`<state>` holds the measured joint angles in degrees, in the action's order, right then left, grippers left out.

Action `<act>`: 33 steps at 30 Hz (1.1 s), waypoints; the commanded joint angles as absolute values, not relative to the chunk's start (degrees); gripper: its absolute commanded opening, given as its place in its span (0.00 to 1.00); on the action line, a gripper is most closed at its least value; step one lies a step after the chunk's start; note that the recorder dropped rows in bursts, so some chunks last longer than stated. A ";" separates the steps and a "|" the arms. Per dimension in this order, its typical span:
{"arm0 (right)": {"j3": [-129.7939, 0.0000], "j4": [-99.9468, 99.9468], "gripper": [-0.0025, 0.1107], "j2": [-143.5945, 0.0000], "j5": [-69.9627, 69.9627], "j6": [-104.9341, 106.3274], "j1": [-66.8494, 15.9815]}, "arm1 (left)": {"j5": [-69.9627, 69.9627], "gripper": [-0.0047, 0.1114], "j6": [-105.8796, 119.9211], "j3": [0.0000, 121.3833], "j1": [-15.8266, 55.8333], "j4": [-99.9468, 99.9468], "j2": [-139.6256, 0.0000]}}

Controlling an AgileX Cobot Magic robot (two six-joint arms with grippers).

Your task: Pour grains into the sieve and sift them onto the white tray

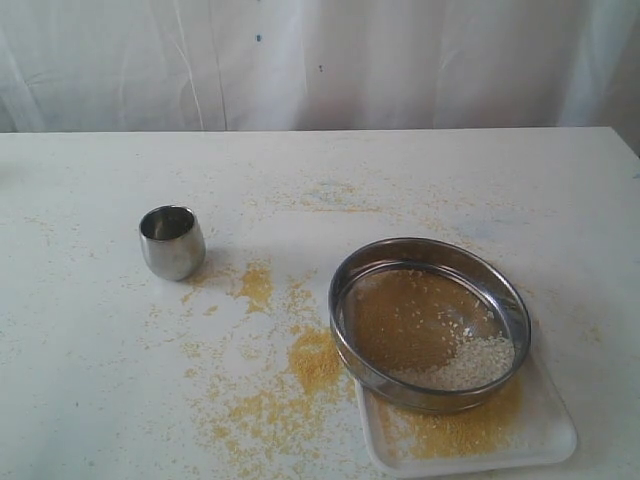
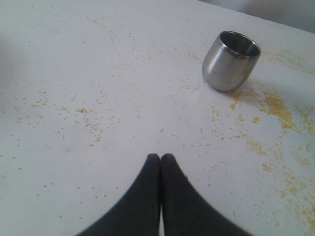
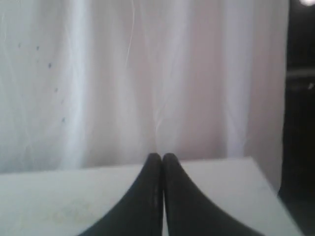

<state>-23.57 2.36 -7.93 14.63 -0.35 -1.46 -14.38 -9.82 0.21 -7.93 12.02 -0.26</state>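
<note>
Steel sieve (image 1: 432, 397) overhangs rim of white tray (image 1: 548, 437).

Smooth black tapered tool fingers (image 2: 142, 199)

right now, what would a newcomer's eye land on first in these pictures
The sieve stands out first: it sits on the white tray at the near right of the table, with whitish grains heaped against its near wall. Next comes the golden meal scattered over the table left of the tray. Farther left, a small steel cup stands upright on its own.
</note>
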 commanded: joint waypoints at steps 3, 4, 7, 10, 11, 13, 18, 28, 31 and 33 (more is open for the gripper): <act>-13.96 -2.17 0.02 0.00 -3.23 -0.35 0.94 | -14.61 0.04 -10.19 0.00 -7.95 12.04 0.00; -12.05 -2.17 0.02 0.00 -4.16 -0.60 1.20 | -14.61 0.04 -10.19 0.00 -7.95 12.04 0.00; -6.90 -2.06 0.02 0.00 -8.38 -3.71 1.81 | -14.61 0.04 -10.19 0.00 -7.95 12.04 0.00; -1.67 -1.95 0.02 0.00 -9.23 -6.54 1.81 | -14.61 0.04 -10.19 0.00 -7.95 12.03 0.00; -0.19 -1.95 0.02 0.00 -9.23 -6.53 1.81 | -14.61 0.04 -10.19 0.00 -7.95 12.03 0.00; 0.00 -1.95 0.02 0.00 -5.09 -6.53 1.81 | -14.61 0.04 -10.19 0.00 -7.95 12.03 0.00; 0.00 -1.95 0.02 0.00 15.14 -6.53 1.81 | -14.61 0.04 -10.19 0.00 -7.95 12.03 0.00; 0.00 -1.95 0.02 0.00 19.56 -4.76 1.81 | -14.61 0.04 -10.19 0.00 -7.95 12.03 0.00; 0.00 -1.95 0.02 0.00 19.56 -4.76 1.81 | -14.61 0.04 -10.19 0.00 -7.95 12.03 0.00; 0.00 -1.95 0.02 0.00 19.56 -4.76 1.81 | -14.61 0.04 -10.19 0.00 -7.95 12.03 0.00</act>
<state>-0.12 -1.55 -0.29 19.57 -5.18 1.64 -14.42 -9.82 0.21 -7.93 12.02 -0.26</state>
